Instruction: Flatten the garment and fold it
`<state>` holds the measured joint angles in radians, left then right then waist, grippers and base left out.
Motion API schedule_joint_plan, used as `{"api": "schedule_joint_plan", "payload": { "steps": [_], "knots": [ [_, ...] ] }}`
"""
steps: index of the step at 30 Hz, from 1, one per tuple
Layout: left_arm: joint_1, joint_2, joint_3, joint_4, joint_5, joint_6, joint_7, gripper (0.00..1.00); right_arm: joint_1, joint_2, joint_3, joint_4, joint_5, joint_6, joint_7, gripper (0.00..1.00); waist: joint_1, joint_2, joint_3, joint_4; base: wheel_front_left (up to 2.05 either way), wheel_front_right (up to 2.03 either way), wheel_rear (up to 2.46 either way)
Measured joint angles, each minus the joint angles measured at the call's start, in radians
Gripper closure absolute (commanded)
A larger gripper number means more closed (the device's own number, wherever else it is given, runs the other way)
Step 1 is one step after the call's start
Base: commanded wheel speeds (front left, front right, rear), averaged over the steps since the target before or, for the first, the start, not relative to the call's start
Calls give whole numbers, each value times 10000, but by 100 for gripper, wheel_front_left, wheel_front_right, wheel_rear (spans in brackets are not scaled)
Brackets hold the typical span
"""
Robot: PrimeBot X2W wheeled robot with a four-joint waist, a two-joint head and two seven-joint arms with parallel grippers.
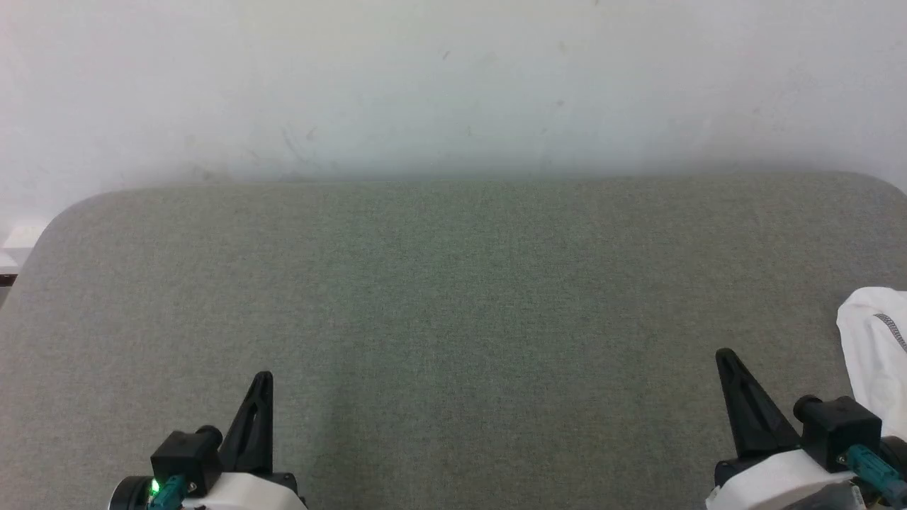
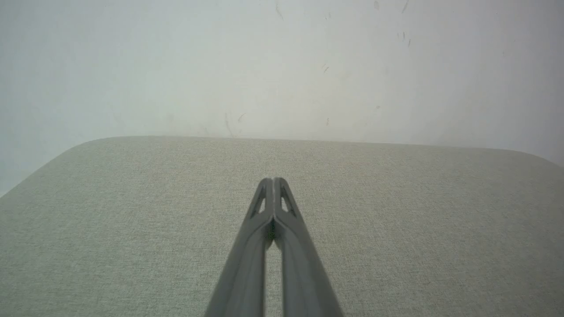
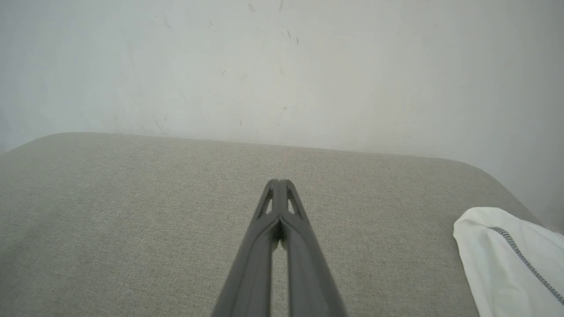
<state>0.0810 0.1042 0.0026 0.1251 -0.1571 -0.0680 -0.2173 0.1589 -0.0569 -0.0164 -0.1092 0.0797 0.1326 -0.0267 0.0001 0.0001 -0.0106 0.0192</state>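
On the head view I see the left gripper [image 1: 263, 381] at the lower left and the right gripper [image 1: 725, 358] at the lower right. Both point away from me over the desk [image 1: 453, 297], a broad surface covered in grey woven fabric with rounded far corners. A pale, lightly scuffed wall [image 1: 453, 85] stands behind it.

On the left wrist view, the left gripper [image 2: 273, 180] has its jaws pressed together, tips meeting with nothing between them. The right wrist view shows the same for the right gripper [image 3: 279, 181]: jaws closed tip to tip and empty. Neither pair of tips touches the fabric below; both are held well above it.

The garment [image 1: 877, 354] lies on the desk at the far right edge of the head view, cut off by the frame. It is a bunched mass of white thin cloth with a line of dark grey seam stitching [image 1: 894, 331] running across it. On the right wrist view the garment [image 3: 493, 259] sits at the lower right, clear of the closed fingers, and its stitching [image 3: 522, 257] slants toward the corner. It is near the right gripper on its outer side and well apart from the left one.

A small green light [image 1: 154, 486] glows on the left wrist housing.
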Motion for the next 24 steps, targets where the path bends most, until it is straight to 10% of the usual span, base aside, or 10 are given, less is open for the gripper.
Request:
{"api": "schedule_joint_plan", "payload": {
  "steps": [24],
  "knots": [
    [-86,-96,-6,-259,359,167,477,100,-324,2,36,259,-186,0,79,100,0,0,24,-44,0,0,0]
  ]
}}
